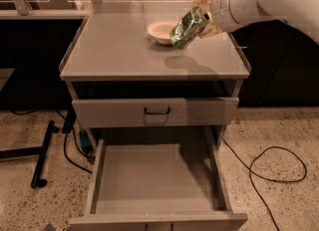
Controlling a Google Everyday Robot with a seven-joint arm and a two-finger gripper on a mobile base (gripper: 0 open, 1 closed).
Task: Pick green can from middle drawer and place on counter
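Note:
The green can (187, 28) is tilted, held in my gripper (201, 20) above the right part of the counter (119, 46), just right of the bowl. The gripper is shut on the can, and my white arm reaches in from the upper right. The can casts a shadow on the counter in front of the bowl. The middle drawer (154, 177) stands pulled open below, its grey floor bare.
A small white bowl (162, 30) sits on the counter at the back centre. The top drawer front with a black handle (157, 111) is slightly open. A black cable (279, 168) lies on the speckled floor to the right; a black stand leg (42, 153) is on the left.

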